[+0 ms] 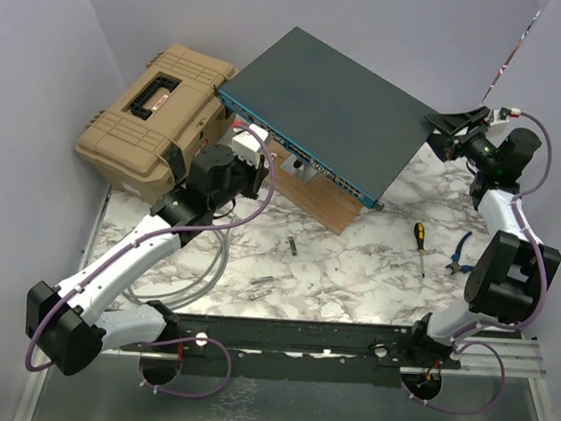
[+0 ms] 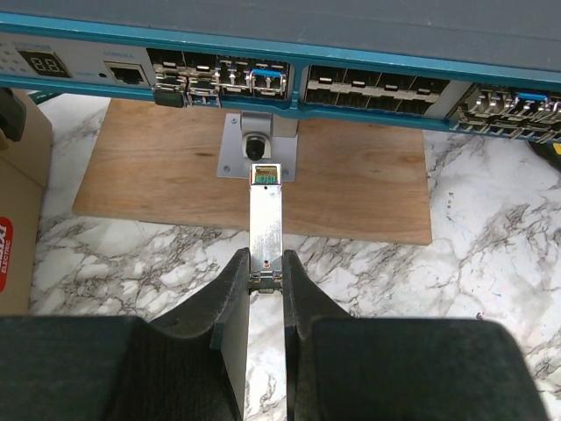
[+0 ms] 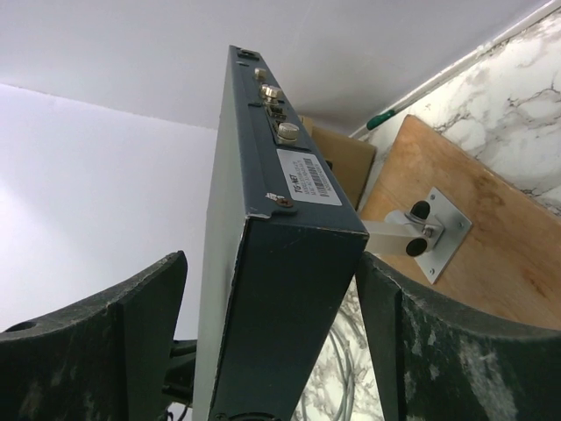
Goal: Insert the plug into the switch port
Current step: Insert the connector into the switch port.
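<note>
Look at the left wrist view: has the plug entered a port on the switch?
No. The plug, gripped in the left hand, points toward the switch, but its tip stops short of the row of sockets.

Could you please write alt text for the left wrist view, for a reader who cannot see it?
The left gripper holds a slim silver plug pointed toward the switch, its tip not yet in the port row. A wooden board and marble table lie beneath.
</note>
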